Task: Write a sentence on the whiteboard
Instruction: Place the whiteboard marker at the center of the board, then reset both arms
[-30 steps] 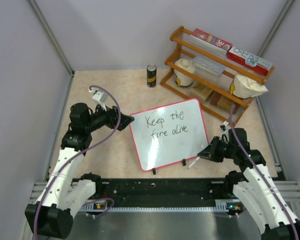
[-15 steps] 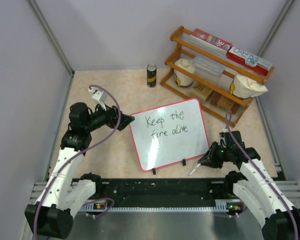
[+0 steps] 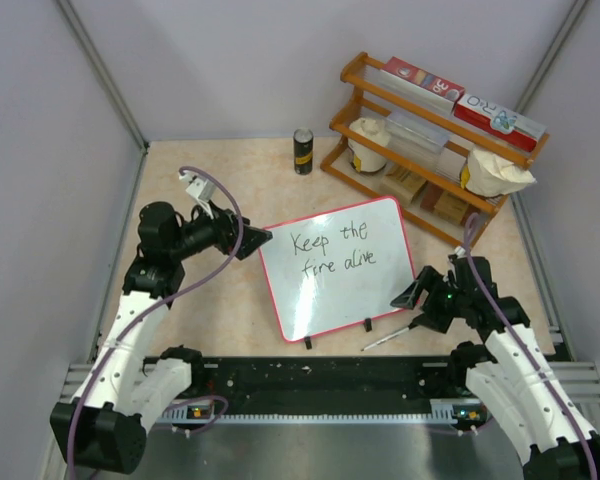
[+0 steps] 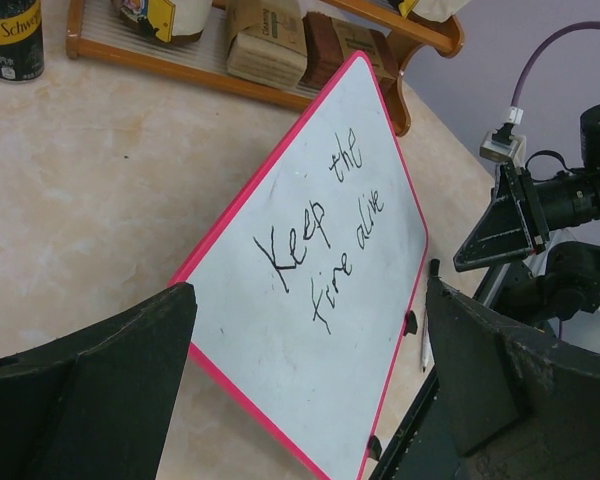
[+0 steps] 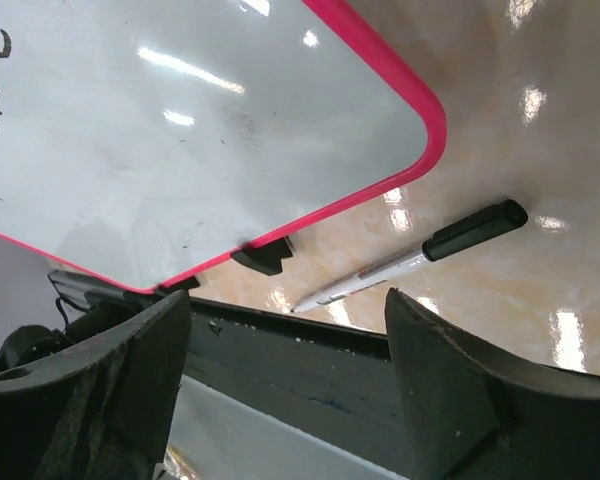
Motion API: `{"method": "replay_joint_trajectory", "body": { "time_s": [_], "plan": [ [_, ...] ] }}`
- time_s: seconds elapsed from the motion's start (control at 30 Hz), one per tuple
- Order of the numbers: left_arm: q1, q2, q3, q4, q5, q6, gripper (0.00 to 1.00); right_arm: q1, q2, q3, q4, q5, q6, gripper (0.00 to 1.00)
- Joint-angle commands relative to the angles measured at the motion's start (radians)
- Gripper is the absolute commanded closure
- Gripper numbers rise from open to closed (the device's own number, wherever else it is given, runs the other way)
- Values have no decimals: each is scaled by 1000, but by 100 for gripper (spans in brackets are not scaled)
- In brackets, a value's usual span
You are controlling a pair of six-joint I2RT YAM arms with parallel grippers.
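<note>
The whiteboard (image 3: 325, 300) lies flat on the table, red-rimmed, with two black clips on its near edge. The sentence (image 3: 332, 250) reads "Keep the fire alive" in two black lines, also legible in the left wrist view as the sentence (image 4: 325, 240). A black-capped marker (image 3: 385, 337) lies on the table just off the board's near right corner, seen close as the marker (image 5: 410, 262). My right gripper (image 3: 415, 308) hovers open right of and above the marker, touching nothing, jaws (image 5: 288, 298) apart. My left gripper (image 3: 252, 243) stands open and empty at the board's left corner, over the whiteboard (image 4: 280, 340).
A wooden rack (image 3: 430, 150) with boxes, jars and bags stands at the back right. A dark can (image 3: 303, 150) stands behind the board. The black base rail (image 3: 310, 375) runs along the near edge, close to the marker tip.
My right gripper opened and let go of the marker, which now lies on the table by the board's near right corner. The left arm has barely moved.
</note>
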Motion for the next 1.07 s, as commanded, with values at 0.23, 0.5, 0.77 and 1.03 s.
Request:
{"method": "replay_joint_trajectory", "body": {
  "time_s": [0.23, 0.5, 0.77, 1.03],
  "plan": [
    [2, -24, 20, 17, -154, 47, 1, -11, -20, 128, 111, 50, -58, 1],
    [2, -83, 23, -145, -565, 79, 1, -11, 71, 266, 205, 244, -199, 1],
    [2, -69, 12, -235, -915, 38, 1, -11, 60, 314, 351, 530, -341, 1],
    [-1, -93, -88, -120, -867, 67, 1, -11, -88, 23, 713, 740, -457, 1]
  ]
}}
